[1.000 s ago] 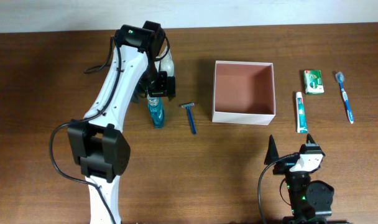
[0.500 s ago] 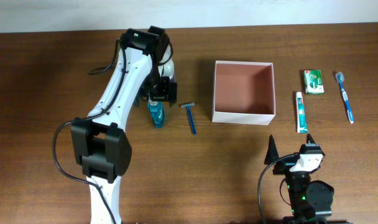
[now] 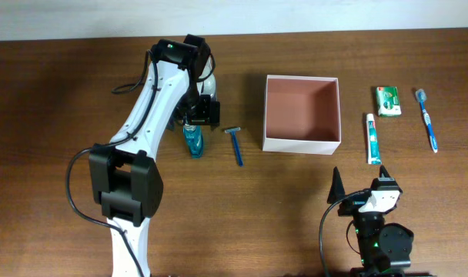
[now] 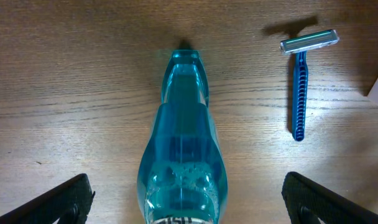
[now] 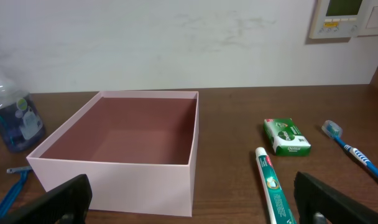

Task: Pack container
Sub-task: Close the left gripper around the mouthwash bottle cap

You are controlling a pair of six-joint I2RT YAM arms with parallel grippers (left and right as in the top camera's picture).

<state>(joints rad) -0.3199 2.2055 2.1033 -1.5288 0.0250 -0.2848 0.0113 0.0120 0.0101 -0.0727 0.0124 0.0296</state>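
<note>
You have a dark brown wood-grain table [image 3: 65, 92] filling the frame, a plain white wall [image 5: 145, 37] behind it, and a small control panel [image 5: 347, 18] at the upper right.

Long white link shells on the left arm [image 3: 145, 108], chunky black joint housings, thin black cable looping off the near and far joints. The right arm [image 3: 376, 223] is a compact black body with a white-and-black wrist block, a green light low down and a black cable curling at left. The left gripper [image 4: 186, 180] has matte black, wedge-shaped fingers [image 4: 61, 199]; right gripper [image 5: 190, 180] the same.
</note>
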